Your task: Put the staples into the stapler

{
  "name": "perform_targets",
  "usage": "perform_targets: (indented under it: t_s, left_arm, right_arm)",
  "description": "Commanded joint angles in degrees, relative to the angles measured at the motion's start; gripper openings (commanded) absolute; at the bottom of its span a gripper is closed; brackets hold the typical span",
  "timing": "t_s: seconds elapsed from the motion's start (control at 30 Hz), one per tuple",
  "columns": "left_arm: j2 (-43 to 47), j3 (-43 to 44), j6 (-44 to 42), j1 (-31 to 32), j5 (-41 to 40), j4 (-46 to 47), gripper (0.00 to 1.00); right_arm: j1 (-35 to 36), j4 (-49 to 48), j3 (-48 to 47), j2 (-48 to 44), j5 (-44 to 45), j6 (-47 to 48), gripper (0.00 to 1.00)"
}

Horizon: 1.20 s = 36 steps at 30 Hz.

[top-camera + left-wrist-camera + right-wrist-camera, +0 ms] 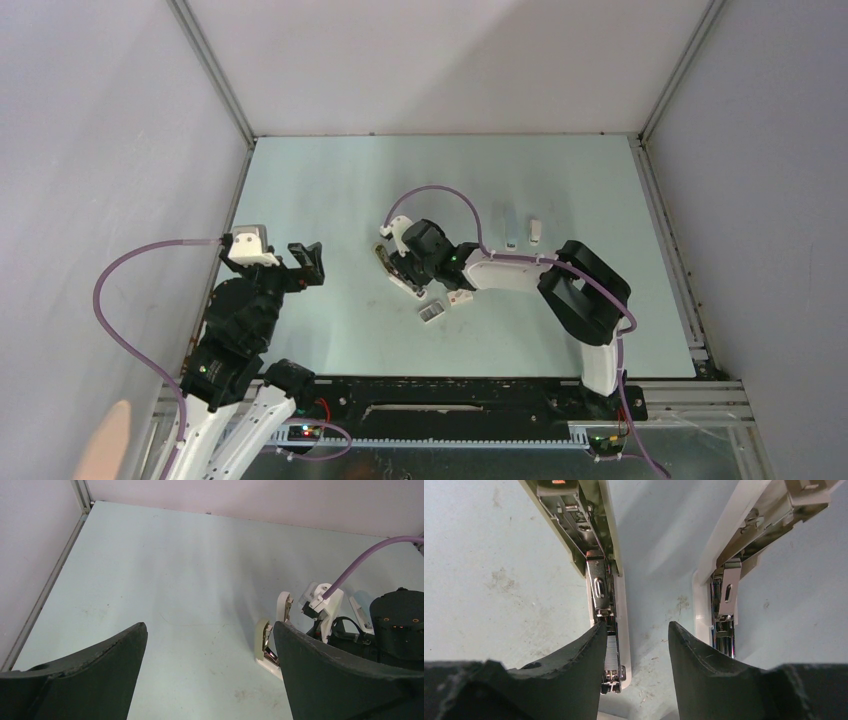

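Right end effector [636,630] is hovering slightly open over the opened stapler [600,582], gripping nothing. Left end effector [210,627] is sitting wide open. Staples [430,312] are lying on the desk [330,180] just beside the stapler.

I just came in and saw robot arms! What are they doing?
The right end effector hovers open over the stapler, which lies flipped open. The small white tray of staples sits close by. The left end effector is open and empty, off to the side.
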State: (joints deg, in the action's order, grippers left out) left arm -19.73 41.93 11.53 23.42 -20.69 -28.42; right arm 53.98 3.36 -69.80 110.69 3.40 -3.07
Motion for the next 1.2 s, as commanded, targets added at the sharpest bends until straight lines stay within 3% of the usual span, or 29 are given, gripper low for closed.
perform_targets:
  t_s: [0.0,0.33,0.67,1.17]
  left_arm:
    - [0.1,-0.6,-0.2,-0.5,0.6,1.4,1.00]
    - [-1.5,-0.4,-0.1,-1.0,1.1,1.4,1.00]
    - [-8.4,1.7,2.0,-2.4,2.2,1.1,1.00]
    - [-24.2,0.2,20.0,-2.4,11.8,6.4,1.00]
  right_arm:
    - [-0.2,0.7,0.8,-2.5,1.3,-0.8,0.50]
    - [0.7,0.4,5.9,-10.2,1.9,-1.3,0.51]
    - [1.0,-14.2,17.3,-15.8,-1.8,-0.7,0.53]
    - [1.2,-31.3,24.6,-9.2,-1.1,1.4,0.53]
